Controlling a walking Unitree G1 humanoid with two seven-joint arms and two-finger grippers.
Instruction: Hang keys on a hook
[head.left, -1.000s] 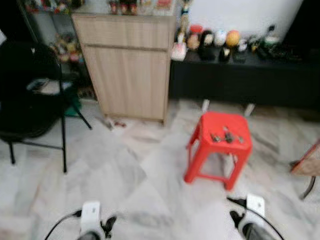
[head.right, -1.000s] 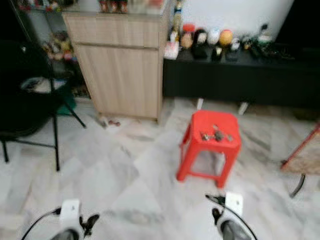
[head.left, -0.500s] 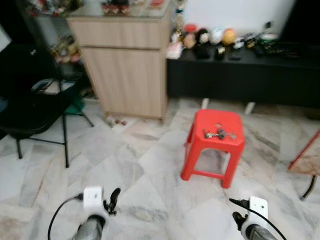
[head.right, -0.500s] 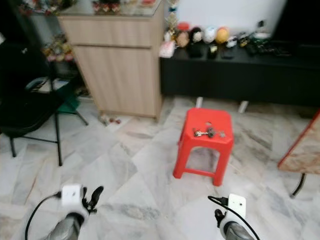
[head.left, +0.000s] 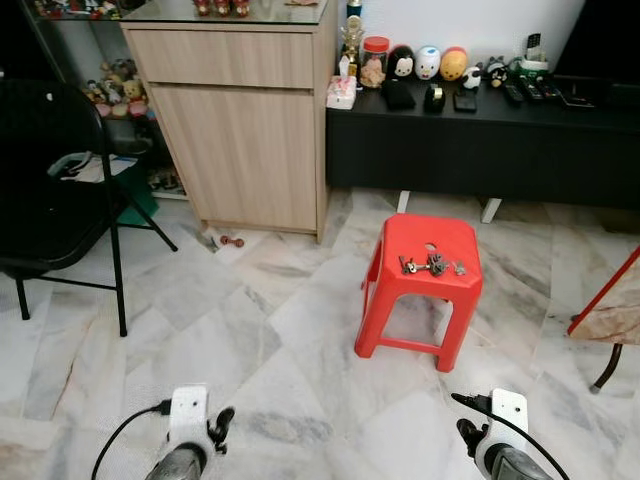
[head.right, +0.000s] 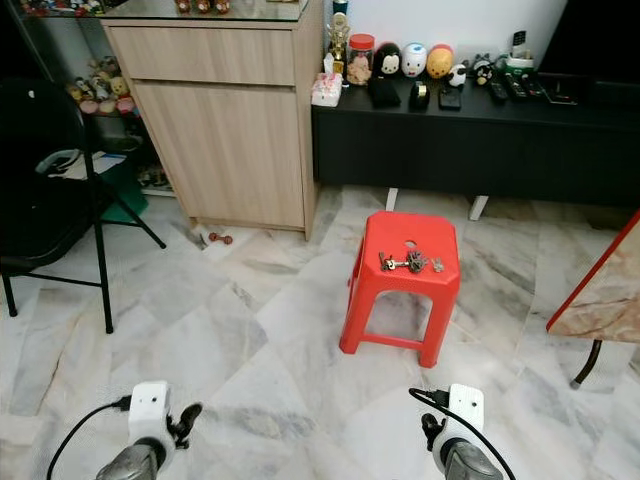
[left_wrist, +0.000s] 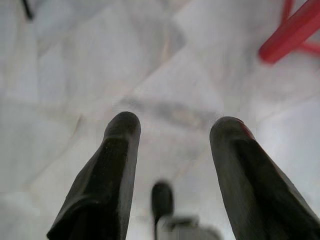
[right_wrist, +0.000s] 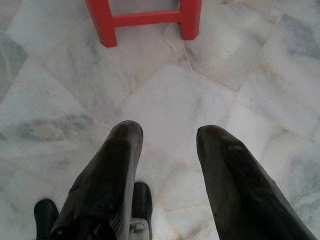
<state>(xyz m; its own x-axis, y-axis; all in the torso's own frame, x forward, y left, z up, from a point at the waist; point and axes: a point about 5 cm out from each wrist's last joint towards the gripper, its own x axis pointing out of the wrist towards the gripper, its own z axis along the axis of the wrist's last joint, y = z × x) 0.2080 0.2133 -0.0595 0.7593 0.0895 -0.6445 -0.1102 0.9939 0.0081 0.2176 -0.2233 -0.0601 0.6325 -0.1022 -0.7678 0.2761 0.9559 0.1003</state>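
A bunch of keys (head.left: 430, 265) lies on top of a red plastic stool (head.left: 398, 300) that stands on the marble floor ahead, a little to my right. Both arms hang low at the bottom of the eye views, well short of the stool. My left gripper (left_wrist: 175, 125) is open over bare floor tiles, with a red stool leg off to one side. Open too is my right gripper (right_wrist: 167, 132), nothing between its fingers, and the stool's legs (right_wrist: 145, 20) stand beyond its tips.
A light wooden cabinet (head.left: 245, 120) stands at the back left, with a small object on the floor (head.left: 232, 241) at its foot. A black low console (head.left: 480, 135) with figurines runs along the wall. A black folding chair (head.left: 50, 190) is on the left, and a red-framed board (head.left: 610, 310) on the right.
The whole picture has shifted and sharpened as the camera moved. My left arm rose a little, then dropped back. The keys still lie on the stool.
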